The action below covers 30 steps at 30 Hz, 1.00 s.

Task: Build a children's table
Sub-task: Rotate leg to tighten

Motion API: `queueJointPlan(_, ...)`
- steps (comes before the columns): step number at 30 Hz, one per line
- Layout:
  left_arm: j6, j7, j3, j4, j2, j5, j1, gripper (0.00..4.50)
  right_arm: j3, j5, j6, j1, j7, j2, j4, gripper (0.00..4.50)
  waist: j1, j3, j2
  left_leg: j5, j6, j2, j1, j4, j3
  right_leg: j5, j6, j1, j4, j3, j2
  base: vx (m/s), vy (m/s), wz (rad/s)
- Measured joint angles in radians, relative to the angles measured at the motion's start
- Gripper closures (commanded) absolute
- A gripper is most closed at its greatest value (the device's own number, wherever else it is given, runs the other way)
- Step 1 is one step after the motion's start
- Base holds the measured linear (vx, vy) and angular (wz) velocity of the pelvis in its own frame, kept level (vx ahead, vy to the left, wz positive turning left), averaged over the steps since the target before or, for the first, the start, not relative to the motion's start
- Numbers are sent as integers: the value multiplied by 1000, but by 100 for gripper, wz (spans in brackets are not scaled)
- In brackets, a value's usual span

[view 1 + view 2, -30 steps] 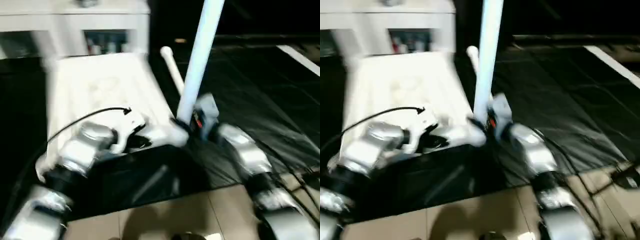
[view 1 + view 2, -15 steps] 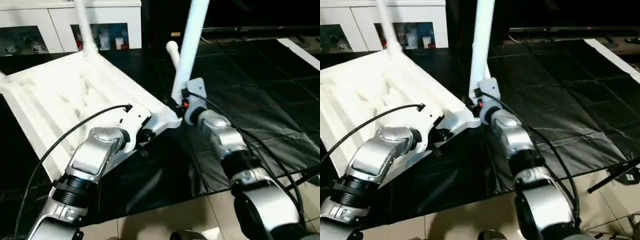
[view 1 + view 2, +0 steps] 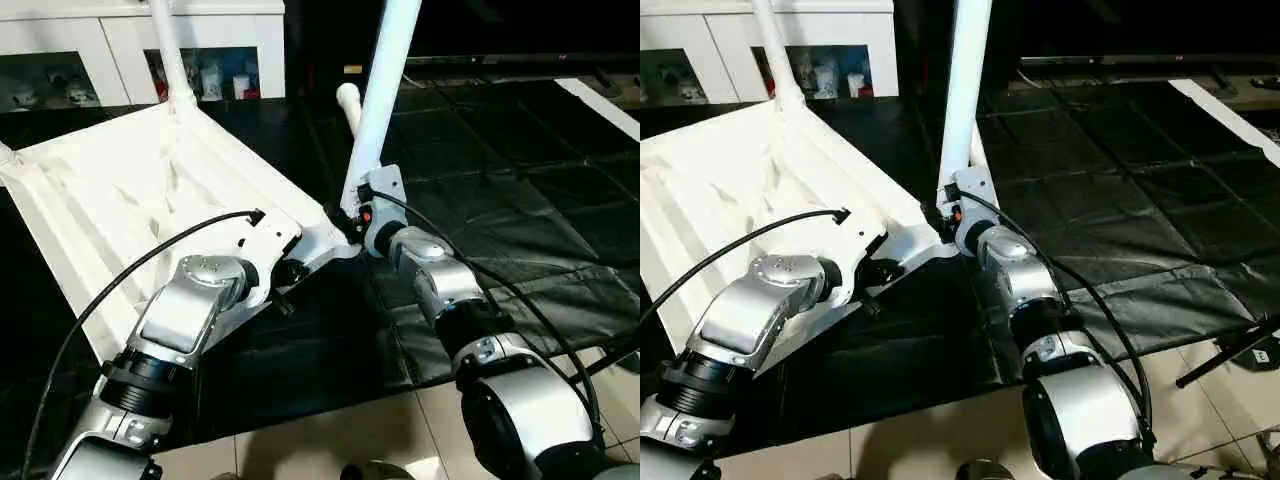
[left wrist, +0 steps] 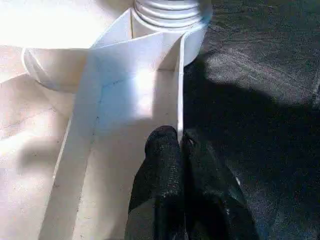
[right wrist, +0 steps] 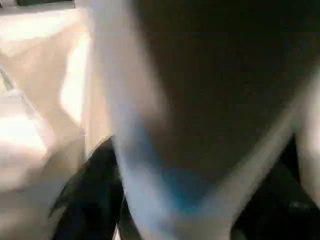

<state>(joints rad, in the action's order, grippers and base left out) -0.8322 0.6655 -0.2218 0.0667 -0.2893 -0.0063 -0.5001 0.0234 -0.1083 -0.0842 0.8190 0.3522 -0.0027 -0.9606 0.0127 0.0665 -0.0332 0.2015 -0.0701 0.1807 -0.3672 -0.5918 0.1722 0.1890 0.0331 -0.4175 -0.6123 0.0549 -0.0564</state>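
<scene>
Both silver forearms reach forward and converge toward the middle of the head views. The left hand point(image 4: 181, 150) has its two black fingers point(image 4: 162, 170) pressed together, tips pinching a thin upright white rib. The left forearm slants up and to the right, a black cable arching over its wrist. The right hand point(image 3: 352, 215) lies at the base of an upright white tube; the wrist view shows dark fingers point(image 5: 87, 200) either side of it, contact unclear.
</scene>
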Motion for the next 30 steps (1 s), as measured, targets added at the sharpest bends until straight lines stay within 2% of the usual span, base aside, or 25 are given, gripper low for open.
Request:
queueJointPlan(2,2,7,-1,-1,-6,0,0,450,-1,2,0,-11,-1,0,-25,106,-4,0,1,0,0,0,-1,0,0,0,0,-1,-1,0,0,0,0,0)
queueJointPlan(6,12,12,-6,-1,-16,-4,0,450,-1,4,-1,-24,10,-9,-25,79,-10,1,1,0,0,0,-1,-1,0,0,0,-1,-1,1,0,0,0,0)
queueJointPlan(8,22,21,-11,1,-22,-5,0,450,-7,2,-2,-37,29,-17,-7,52,-15,1,2,0,0,0,-1,-1,0,0,0,-1,-1,1,0,0,0,0)
queueJointPlan(11,51,33,-12,18,-29,-9,0,450,-6,-1,-4,-71,66,-24,36,40,-20,2,2,0,0,0,-1,-1,0,0,0,-1,-1,1,0,0,0,0)
queueJointPlan(13,71,44,-15,30,-34,-11,-1,450,-4,-7,-7,-96,90,-34,68,12,-22,2,3,0,0,0,-1,-2,-1,0,0,-1,-2,1,0,0,0,0)
queueJointPlan(21,253,110,-30,160,-93,-7,-36,450,34,-42,-46,-295,264,-128,350,5,-43,4,7,0,0,2,-1,-6,-2,0,0,0,-6,3,0,0,0,0)
queueJointPlan(30,375,180,-38,249,-143,2,-59,450,40,-113,-122,-416,402,-247,626,5,-51,4,7,-1,0,3,-1,-10,-2,-1,0,1,-8,3,0,0,0,0)
